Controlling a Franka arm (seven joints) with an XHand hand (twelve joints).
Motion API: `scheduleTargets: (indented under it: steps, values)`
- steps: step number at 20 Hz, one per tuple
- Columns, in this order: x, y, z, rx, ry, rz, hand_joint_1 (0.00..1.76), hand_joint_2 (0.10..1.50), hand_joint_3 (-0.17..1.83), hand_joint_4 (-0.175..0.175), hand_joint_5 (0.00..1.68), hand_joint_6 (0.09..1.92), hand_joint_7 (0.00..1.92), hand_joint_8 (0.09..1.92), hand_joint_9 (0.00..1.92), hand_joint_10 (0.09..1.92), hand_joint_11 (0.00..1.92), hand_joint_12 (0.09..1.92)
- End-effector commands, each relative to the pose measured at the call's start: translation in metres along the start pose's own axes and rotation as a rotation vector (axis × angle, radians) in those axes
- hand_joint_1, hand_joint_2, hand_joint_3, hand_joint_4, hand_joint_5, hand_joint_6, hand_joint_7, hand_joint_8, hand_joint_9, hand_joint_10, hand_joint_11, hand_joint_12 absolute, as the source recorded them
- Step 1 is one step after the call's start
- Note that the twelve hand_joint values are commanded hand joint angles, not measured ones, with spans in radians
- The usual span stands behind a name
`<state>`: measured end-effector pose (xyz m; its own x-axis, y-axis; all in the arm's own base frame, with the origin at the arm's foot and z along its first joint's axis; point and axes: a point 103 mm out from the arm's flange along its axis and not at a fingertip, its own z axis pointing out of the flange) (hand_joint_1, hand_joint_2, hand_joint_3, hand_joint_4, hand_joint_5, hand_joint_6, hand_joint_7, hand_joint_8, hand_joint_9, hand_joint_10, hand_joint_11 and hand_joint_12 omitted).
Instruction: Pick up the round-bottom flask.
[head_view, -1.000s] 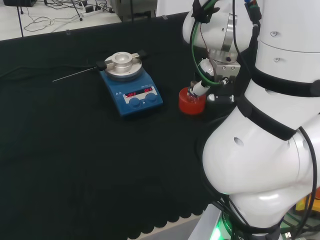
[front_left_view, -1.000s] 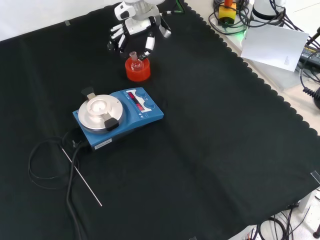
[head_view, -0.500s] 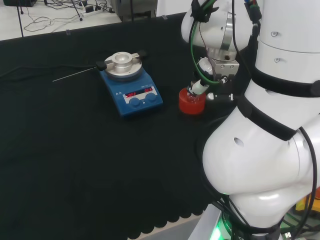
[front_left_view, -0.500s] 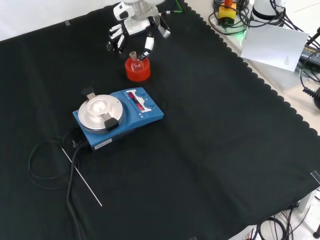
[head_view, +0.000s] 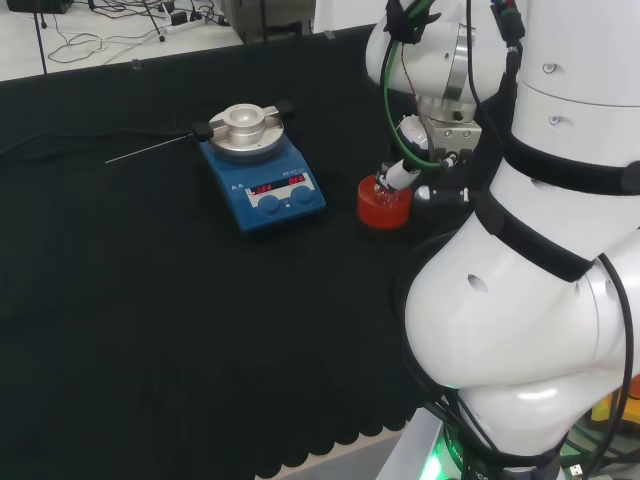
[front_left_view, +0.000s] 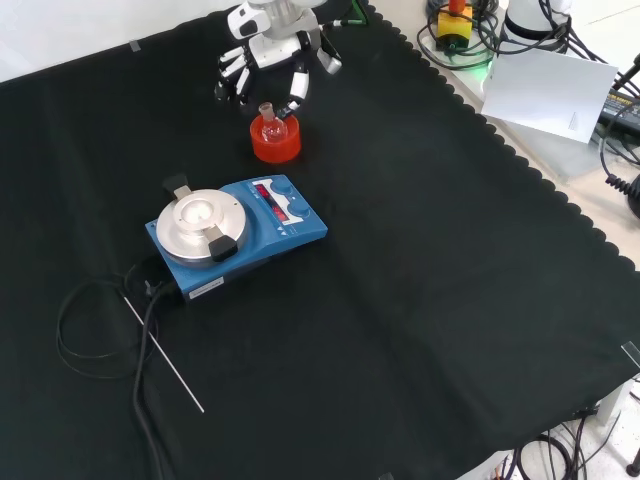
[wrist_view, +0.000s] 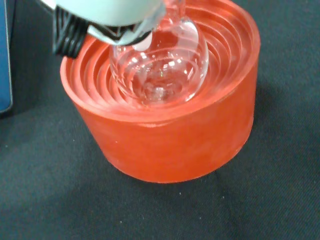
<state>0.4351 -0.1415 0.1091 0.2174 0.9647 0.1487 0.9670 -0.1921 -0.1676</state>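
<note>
The round-bottom flask (front_left_view: 268, 124) is small and of clear glass. It stands upright in a red ribbed stand (front_left_view: 276, 144) at the far side of the cloth in the front view. The black and white hand (front_left_view: 266, 62) hangs just behind and above it, fingers spread and pointing down on either side of the neck, one fingertip (front_left_view: 291, 104) close beside it. In the wrist view the flask's bulb (wrist_view: 160, 65) rests in the stand (wrist_view: 175, 140), with a white finger (wrist_view: 110, 15) at its shoulder. In the head view the flask (head_view: 384, 184) and stand (head_view: 384, 207) lie beside the hand (head_view: 403, 174).
A blue hotplate stirrer (front_left_view: 235, 233) with a round metal top stands nearer in the front view, its black cable (front_left_view: 90, 330) looped on the cloth beside a thin metal rod (front_left_view: 165, 357). The arm's white links (head_view: 530, 250) take up the head view's right.
The hand has stayed still over the flask, with its fingers staying spread. The flask still sits in the red stand.
</note>
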Motion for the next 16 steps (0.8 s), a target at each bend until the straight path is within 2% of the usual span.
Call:
scheduleTargets:
  steps: [1, 3, 4, 5, 6, 7, 10, 12, 16]
  values:
    - [0.001, 0.0, -0.002, -0.012, 0.007, -0.002, 0.93, 0.65, 0.69, -0.091, 0.88, 0.78, 0.2, 0.69, 0.45, 0.7, 0.05, 1.43]
    - [0.003, 0.001, -0.002, -0.014, -0.003, -0.001, 0.91, 0.68, 0.67, -0.096, 0.95, 0.76, 0.21, 0.69, 0.47, 0.69, 0.07, 1.43]
    - [0.003, 0.0, -0.002, -0.017, -0.012, 0.003, 0.96, 0.75, 0.58, 0.0, 0.99, 0.82, 0.22, 0.7, 0.48, 0.69, 0.08, 1.43]
    - [0.004, 0.0, -0.002, -0.016, -0.02, 0.008, 1.01, 0.79, 0.51, 0.069, 1.04, 0.86, 0.24, 0.7, 0.5, 0.69, 0.09, 1.42]
    - [0.004, 0.0, -0.002, -0.014, -0.029, 0.013, 1.04, 0.81, 0.49, 0.1, 1.07, 0.88, 0.25, 0.7, 0.52, 0.67, 0.11, 1.42]
    - [0.004, 0.0, -0.002, -0.009, -0.032, 0.016, 1.07, 0.8, 0.53, 0.089, 1.09, 0.91, 0.27, 0.69, 0.54, 0.66, 0.12, 1.41]
    - [0.002, -0.001, -0.007, -0.004, -0.034, 0.026, 1.11, 0.72, 0.7, 0.021, 1.11, 0.97, 0.3, 0.68, 0.57, 0.63, 0.14, 1.41]
    - [0.003, -0.003, -0.014, -0.011, -0.035, 0.029, 1.12, 0.69, 0.76, -0.003, 1.11, 1.0, 0.3, 0.68, 0.58, 0.63, 0.15, 1.41]
    - [0.009, -0.009, -0.037, -0.031, -0.032, 0.026, 1.13, 0.67, 0.8, -0.027, 1.11, 1.02, 0.3, 0.68, 0.58, 0.63, 0.15, 1.41]
